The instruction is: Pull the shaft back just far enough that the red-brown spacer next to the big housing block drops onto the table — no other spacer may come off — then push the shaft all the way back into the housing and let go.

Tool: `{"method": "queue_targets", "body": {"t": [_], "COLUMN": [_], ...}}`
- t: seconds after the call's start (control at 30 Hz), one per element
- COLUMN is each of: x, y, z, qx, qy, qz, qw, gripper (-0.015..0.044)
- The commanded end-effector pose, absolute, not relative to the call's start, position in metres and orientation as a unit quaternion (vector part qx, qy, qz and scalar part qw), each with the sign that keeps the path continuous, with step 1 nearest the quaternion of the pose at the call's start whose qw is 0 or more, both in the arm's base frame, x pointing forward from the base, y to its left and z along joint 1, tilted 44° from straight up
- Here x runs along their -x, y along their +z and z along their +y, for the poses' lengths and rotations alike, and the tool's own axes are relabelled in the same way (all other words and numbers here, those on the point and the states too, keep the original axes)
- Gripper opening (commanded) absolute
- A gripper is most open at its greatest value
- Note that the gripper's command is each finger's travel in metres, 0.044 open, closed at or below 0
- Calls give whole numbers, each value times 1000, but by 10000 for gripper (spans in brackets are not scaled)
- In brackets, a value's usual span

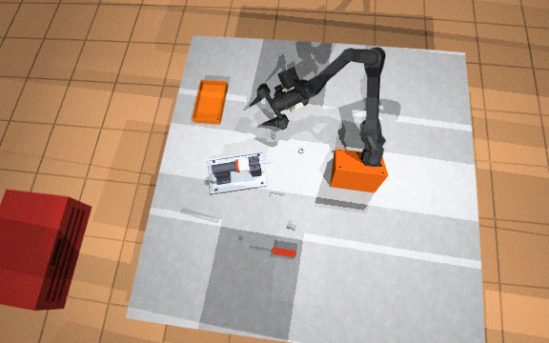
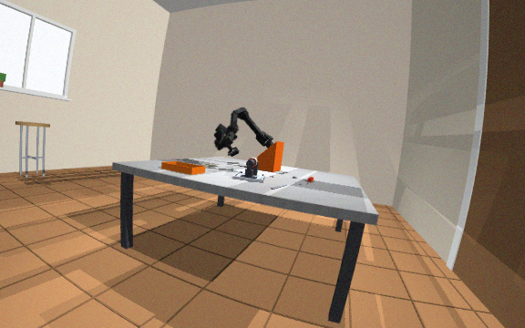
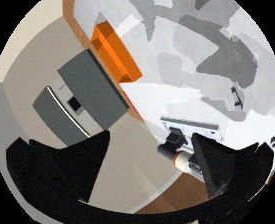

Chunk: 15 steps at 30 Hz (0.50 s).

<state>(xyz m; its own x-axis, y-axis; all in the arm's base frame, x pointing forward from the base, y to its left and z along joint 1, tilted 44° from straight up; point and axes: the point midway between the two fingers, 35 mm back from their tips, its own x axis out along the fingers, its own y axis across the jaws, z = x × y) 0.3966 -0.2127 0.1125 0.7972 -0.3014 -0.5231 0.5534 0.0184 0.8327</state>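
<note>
The dark housing block [image 1: 224, 169] [image 3: 166, 151] stands on a pale base plate [image 1: 236, 189] [image 3: 190, 123]. Beside it, the red-brown spacer [image 1: 237, 168] [image 3: 176, 159] is in line with the cream spacers [image 1: 244, 165] [image 3: 182, 162], between the housing and a smaller dark block [image 1: 255, 165]. A thin shaft end [image 1: 267, 162] sticks out on the right in the top view. My gripper [image 1: 253, 117] [image 3: 153, 136] is open and empty, above the table and behind the assembly. In the wrist view its right finger partly hides the smaller block.
An orange tray [image 1: 210, 102] [image 2: 183, 168] [image 3: 119, 52] lies at the back left. The orange arm mount [image 1: 359, 171] stands right. Small rings [image 1: 301, 151], a grey bar [image 1: 200, 215], a small bracket [image 1: 291, 226] and a red-handled screwdriver [image 1: 284, 252] lie around the assembly.
</note>
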Motion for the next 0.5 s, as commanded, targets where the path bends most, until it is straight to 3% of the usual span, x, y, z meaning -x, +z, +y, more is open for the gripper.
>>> {"method": "queue_targets", "body": {"t": [0.0, 0.33, 0.47], "x": [-391, -356, -349], "y": [54, -14, -25], "z": [-171, -100, -88], "qx": [-721, -815, -825], "qy": [-369, -431, -433], "qz": [60, -77, -104], "qw": [584, 379, 348], "gripper": [440, 440, 440]}}
